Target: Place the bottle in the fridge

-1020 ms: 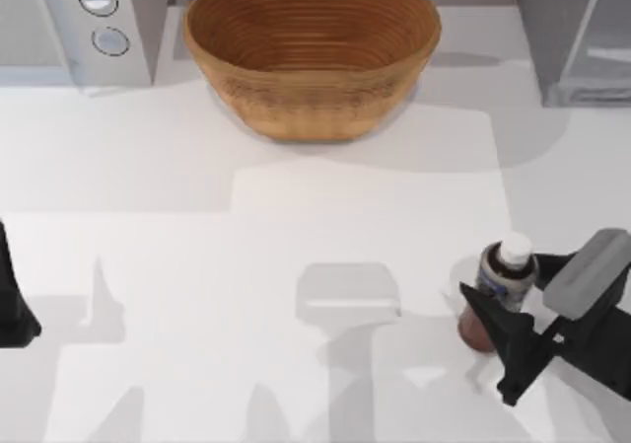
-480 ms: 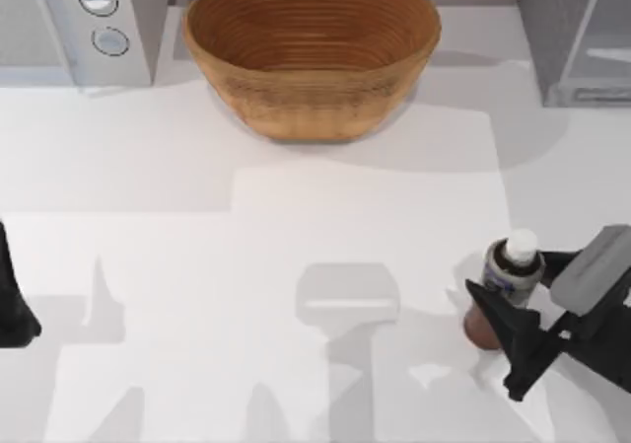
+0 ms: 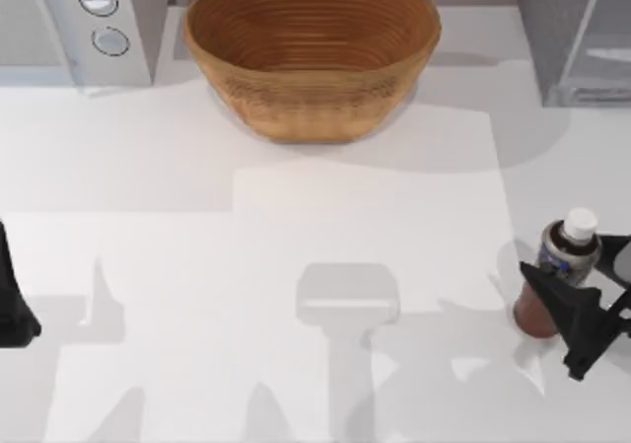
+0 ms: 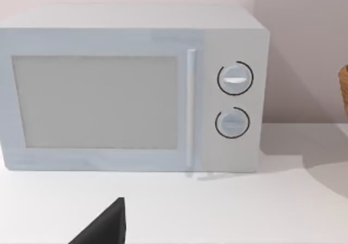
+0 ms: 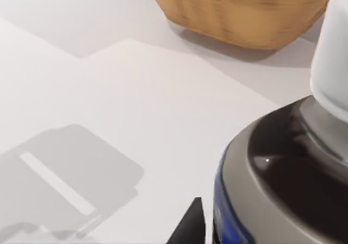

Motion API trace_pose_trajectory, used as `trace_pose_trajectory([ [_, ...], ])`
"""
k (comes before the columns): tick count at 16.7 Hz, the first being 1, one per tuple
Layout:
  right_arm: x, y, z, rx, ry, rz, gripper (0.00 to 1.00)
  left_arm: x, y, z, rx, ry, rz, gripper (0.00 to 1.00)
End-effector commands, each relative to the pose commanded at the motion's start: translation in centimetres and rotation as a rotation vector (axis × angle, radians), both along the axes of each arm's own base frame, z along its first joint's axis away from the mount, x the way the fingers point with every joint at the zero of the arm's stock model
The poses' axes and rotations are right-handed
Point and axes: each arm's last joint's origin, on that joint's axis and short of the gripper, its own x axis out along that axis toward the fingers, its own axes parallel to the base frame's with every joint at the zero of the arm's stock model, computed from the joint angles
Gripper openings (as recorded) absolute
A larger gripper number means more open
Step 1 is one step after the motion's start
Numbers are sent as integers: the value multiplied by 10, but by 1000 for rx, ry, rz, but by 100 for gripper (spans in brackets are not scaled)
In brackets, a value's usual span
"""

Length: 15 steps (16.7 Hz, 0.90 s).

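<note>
The bottle (image 3: pixel 564 270) stands upright near the bench's (image 3: pixel 296 226) right edge, toward the front, white cap up, gripped around its body by the right hand (image 3: pixel 582 290). The fridge (image 3: pixel 577 34) sits at the back right corner, well apart from it. A wicker basket (image 3: pixel 311 48) stands at the back middle, a microwave (image 3: pixel 74 24) at the back left corner. The left hand (image 3: pixel 12 310) is parked at the left edge; whether it is open I cannot tell.
</note>
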Motion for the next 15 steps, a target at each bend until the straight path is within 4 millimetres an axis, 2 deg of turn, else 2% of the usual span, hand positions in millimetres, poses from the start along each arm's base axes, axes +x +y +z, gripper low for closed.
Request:
trace_pose_trajectory([
  [4,0,-15,12,-7,-30,32,1,0,0,0,0,0,0,100],
  [10,-10,-49,29,-3,-44,25,1,0,0,0,0,0,0,100],
  [15,-12,-51,30,1,-45,28,1,0,0,0,0,0,0,100],
])
